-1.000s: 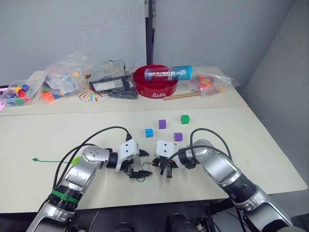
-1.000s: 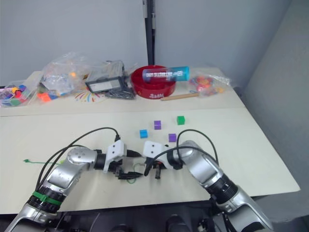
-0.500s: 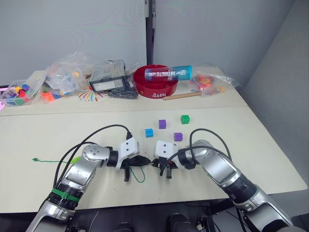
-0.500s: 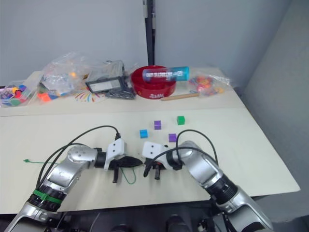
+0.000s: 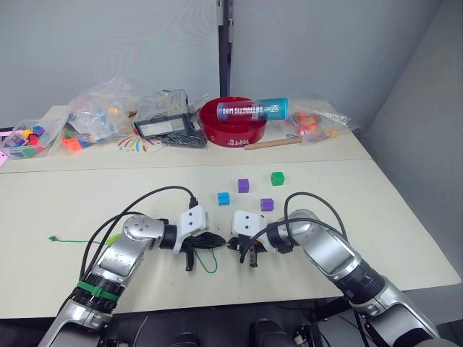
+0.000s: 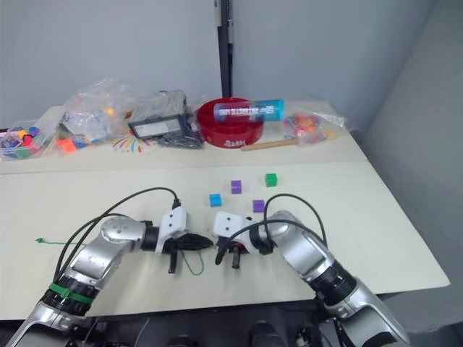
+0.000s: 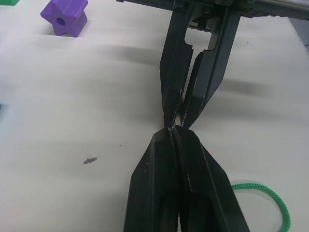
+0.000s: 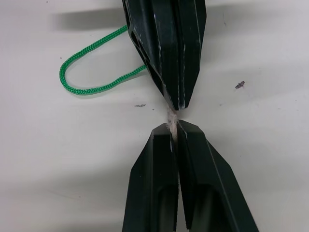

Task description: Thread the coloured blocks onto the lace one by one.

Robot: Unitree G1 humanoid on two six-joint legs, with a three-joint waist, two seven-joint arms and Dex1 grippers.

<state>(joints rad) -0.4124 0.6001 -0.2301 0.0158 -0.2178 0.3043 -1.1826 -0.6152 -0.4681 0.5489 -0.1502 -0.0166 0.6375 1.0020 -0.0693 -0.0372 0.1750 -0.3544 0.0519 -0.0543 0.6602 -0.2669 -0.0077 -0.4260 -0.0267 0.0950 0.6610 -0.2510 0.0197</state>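
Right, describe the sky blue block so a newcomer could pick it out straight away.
Start at the big red bowl at the back of the table, then come forward to the four small blocks loose on the near half. The sky blue block is the leftmost of them, just beyond the two grippers; its neighbours are purple or green.

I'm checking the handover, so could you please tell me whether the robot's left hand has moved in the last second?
No. The left hand has stayed in place and only closed its jaws, judged against the fixed sky blue cube; their tips now meet.
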